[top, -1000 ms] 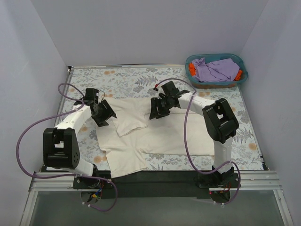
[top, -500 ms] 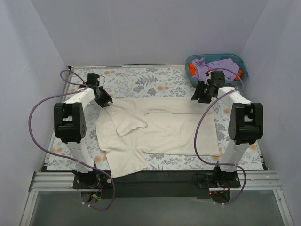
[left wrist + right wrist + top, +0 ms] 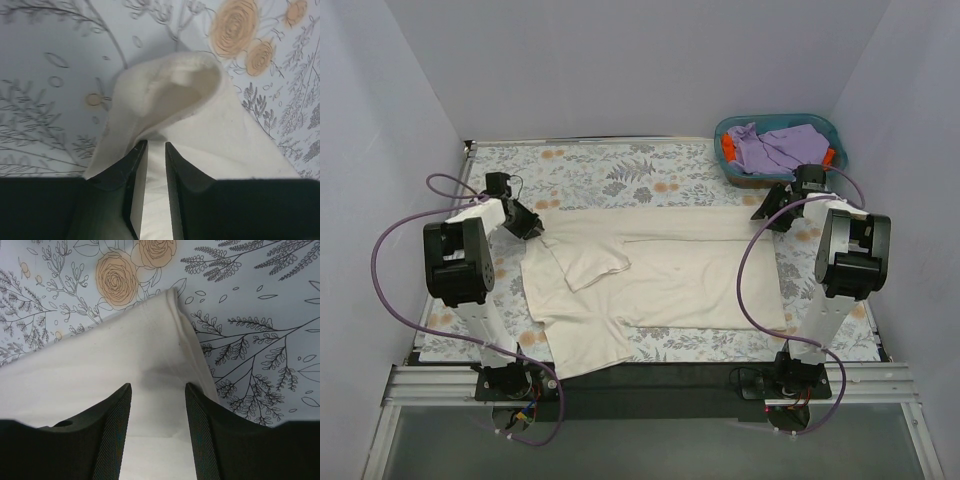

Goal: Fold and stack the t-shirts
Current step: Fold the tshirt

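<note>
Though walls [image 3: 620, 70] are plain, floral tabletop [image 3: 610, 170] bears a cream t-shirt [image 3: 670, 280]

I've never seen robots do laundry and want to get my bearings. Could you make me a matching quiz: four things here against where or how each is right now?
Things:
1. cream t-shirt
2. lavender garment
3. left claw
4. right claw

Places or states:
A. jaws apart over a shirt corner
B. lying in the teal basket
C. spread on the flowered table
D. slightly open over bunched cream cloth

Pairs: 1-C, 2-B, 3-D, 4-A
</note>
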`<state>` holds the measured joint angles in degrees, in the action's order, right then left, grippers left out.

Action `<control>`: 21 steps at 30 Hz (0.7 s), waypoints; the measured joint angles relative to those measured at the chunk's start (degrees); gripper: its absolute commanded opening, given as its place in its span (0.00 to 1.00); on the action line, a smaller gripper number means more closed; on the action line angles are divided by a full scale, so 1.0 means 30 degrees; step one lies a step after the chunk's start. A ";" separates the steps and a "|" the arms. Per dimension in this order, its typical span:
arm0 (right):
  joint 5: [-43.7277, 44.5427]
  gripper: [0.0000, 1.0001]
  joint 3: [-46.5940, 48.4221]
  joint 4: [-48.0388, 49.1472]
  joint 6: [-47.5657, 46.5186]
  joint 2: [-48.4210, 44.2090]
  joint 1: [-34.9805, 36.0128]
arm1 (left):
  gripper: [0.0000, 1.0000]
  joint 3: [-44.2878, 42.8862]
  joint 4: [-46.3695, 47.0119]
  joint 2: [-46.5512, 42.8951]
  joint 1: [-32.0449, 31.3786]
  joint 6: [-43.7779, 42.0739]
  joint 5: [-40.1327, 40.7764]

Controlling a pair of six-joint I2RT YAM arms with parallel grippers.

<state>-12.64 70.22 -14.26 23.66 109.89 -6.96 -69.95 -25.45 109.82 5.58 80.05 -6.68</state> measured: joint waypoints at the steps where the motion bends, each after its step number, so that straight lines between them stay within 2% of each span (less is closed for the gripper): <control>1: -0.0146 0.47 -0.0073 0.0131 0.0146 0.0000 -0.0160 | 0.25 0.0379 0.0138 -0.0262 0.0379 0.0102 -0.0102; 3: -0.0364 0.47 -0.0124 0.0270 0.0233 -0.0007 -0.0248 | 0.30 0.0772 0.0168 -0.0605 0.0991 0.0240 -0.0444; 7: -0.0699 0.47 -0.0124 0.0299 0.0131 -0.0007 -0.0175 | 0.48 0.0787 0.0248 -0.0838 0.1268 0.0219 -0.0845; 10: -0.0918 0.47 -0.0087 0.0284 -0.0087 -0.0007 -0.0182 | 0.54 0.0699 0.0219 -0.0940 0.1297 0.0066 -0.0852; 13: -0.1173 0.47 0.0051 0.0226 -0.0401 -0.0007 -0.0197 | 0.55 0.0474 0.0219 -0.0940 0.1341 -0.0087 -0.0692; 21: -0.2273 0.47 0.1122 0.0415 -0.0495 -0.0007 -0.0248 | 0.43 -0.1239 0.0211 -0.0576 0.1501 -0.0328 -0.0546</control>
<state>-19.46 73.58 -13.02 22.17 109.86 -7.70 -73.67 -24.82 108.09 10.09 79.07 -8.32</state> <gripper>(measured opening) 0.466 0.453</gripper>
